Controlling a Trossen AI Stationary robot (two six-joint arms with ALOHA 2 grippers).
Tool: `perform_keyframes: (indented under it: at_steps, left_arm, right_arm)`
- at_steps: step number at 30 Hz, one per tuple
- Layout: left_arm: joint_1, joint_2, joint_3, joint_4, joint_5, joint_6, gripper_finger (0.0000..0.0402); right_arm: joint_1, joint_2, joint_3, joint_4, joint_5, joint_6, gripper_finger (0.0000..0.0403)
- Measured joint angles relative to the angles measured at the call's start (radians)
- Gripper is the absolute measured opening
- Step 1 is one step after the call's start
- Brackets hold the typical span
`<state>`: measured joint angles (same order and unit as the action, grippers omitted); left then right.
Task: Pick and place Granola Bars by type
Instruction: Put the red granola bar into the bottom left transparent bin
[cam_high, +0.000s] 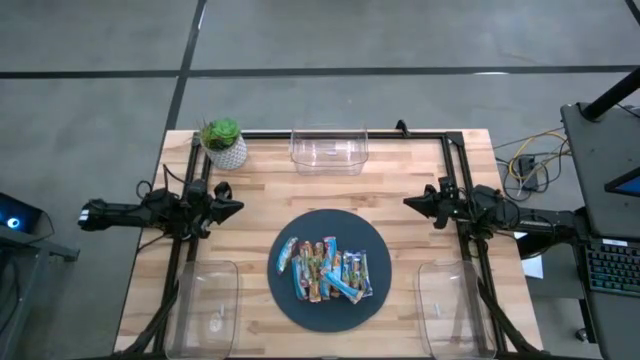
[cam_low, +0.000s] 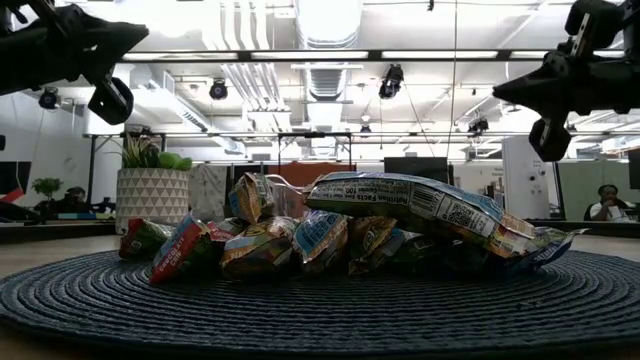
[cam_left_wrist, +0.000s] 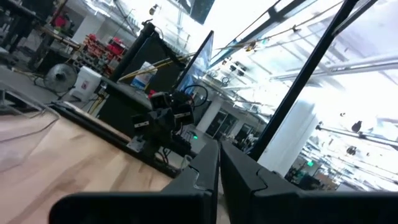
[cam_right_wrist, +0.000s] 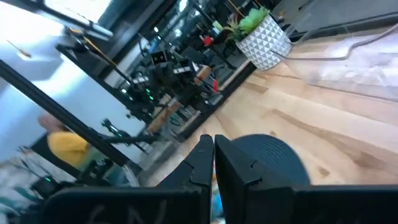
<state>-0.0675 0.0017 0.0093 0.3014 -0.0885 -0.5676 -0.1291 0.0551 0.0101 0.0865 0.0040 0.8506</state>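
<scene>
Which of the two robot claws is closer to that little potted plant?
The left gripper. It sits shut just in front of the potted plant, on the same side of the table. The right gripper, also shut, waits far across the table.

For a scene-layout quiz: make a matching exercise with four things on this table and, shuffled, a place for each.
Things:
1. granola bars
2. potted plant
3. left pincer
4. right pincer

Places:
A. far left corner of the table
B. shut, raised above the table's right side
C. piled on the dark round mat
D. shut, raised above the table's left side

Pairs: 1-C, 2-A, 3-D, 4-B
</scene>
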Motion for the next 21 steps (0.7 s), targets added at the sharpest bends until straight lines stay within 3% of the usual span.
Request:
perform_keyframes:
  at_steps: [13,21]
  left_arm:
    - [0.0,0.041,0.073,0.036,-0.044,0.041,0.0]
    - [0.0,0.204,0.23,0.01,-0.044,0.113,0.0]
  right_arm:
    - [0.0,0.0,0.0,0.41,0.004,-0.062,0.0009]
    - [0.0,0.019,0.034,0.414,0.027,-0.069,0.0009]
